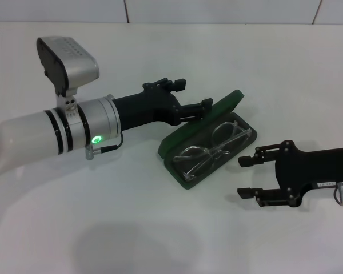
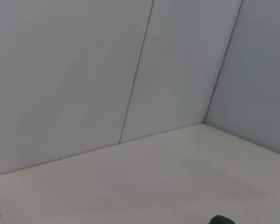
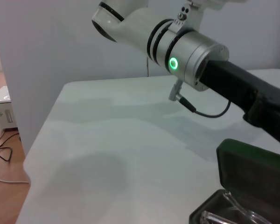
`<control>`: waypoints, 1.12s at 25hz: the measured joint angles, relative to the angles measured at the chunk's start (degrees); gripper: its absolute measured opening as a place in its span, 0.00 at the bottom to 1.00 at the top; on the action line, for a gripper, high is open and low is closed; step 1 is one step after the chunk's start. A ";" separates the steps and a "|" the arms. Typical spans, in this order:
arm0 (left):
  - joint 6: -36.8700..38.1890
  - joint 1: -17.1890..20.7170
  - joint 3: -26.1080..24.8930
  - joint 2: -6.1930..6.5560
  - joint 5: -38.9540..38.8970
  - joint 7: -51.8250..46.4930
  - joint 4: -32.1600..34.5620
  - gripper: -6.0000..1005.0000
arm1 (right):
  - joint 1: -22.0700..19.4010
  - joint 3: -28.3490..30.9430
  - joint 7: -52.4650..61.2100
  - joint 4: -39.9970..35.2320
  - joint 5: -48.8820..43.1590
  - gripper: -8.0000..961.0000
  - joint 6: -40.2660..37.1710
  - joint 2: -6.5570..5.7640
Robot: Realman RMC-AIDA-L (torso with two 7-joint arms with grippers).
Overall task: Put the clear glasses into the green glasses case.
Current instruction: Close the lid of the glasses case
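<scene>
The smooth, matt white surface [image 1: 160, 240] carries the dark green, hard-shelled rectangular glasses case [image 1: 177, 149], whose outer shell has a dull sheen and whose lining looks dark and matt. In it lie the clear, glossy plastic glasses [image 1: 214, 149], the lenses catching light. The left gripper [image 1: 208, 105] and right gripper [image 1: 246, 177] are matt black plastic. The left arm's brushed silver metal wrist collar [image 1: 100, 123] has a satin finish; its glossy white arm shell [image 1: 23, 142] looks like smooth plastic. The pale wall panels [image 2: 84, 70] appear smooth and matt.

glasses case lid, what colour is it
Dark green glasses case, lid raised; clearest in the head view.
</scene>
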 joint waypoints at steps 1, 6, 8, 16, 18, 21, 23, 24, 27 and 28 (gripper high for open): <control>-0.14 0.06 0.21 -0.01 -0.17 -0.18 -0.03 0.88 | 0.15 -0.06 0.01 -0.03 0.00 0.61 -0.02 0.05; -0.85 0.15 1.76 -0.01 -0.66 -0.81 -0.12 0.88 | 0.51 -0.40 0.03 -0.63 -0.05 0.61 -0.02 0.17; -0.69 0.21 2.59 -0.01 -0.70 -1.29 -0.16 0.88 | 0.79 -0.42 0.05 -0.66 -0.06 0.60 -0.02 0.19; 3.18 0.85 3.81 0.00 -2.07 -2.27 0.05 0.88 | 1.03 -0.48 0.13 -0.59 -0.12 0.60 -0.09 0.20; 3.27 0.95 4.08 -0.01 -2.13 -2.27 -0.11 0.88 | 1.02 -0.51 0.14 -0.55 -0.14 0.60 -0.06 0.20; 3.66 1.46 4.56 -0.01 -2.41 -2.27 0.06 0.88 | 0.91 -0.53 0.14 -0.57 -0.15 0.60 -0.04 0.20; 4.43 1.70 4.72 -0.01 -4.07 -2.24 0.35 0.88 | 0.85 -0.53 0.12 -0.58 -0.15 0.60 0.07 0.20; 4.81 1.79 4.70 0.01 -5.42 -2.10 0.36 0.88 | 0.83 -0.53 0.07 -0.58 -0.15 0.60 0.15 0.20; 3.83 2.35 4.71 0.02 -10.27 -0.59 0.30 0.88 | 0.88 -0.53 -0.18 -0.49 -0.15 0.60 0.19 0.25; 2.73 2.38 4.71 0.02 -11.20 -0.10 0.22 0.88 | 0.93 -0.53 -0.25 -0.42 -0.15 0.60 0.15 0.26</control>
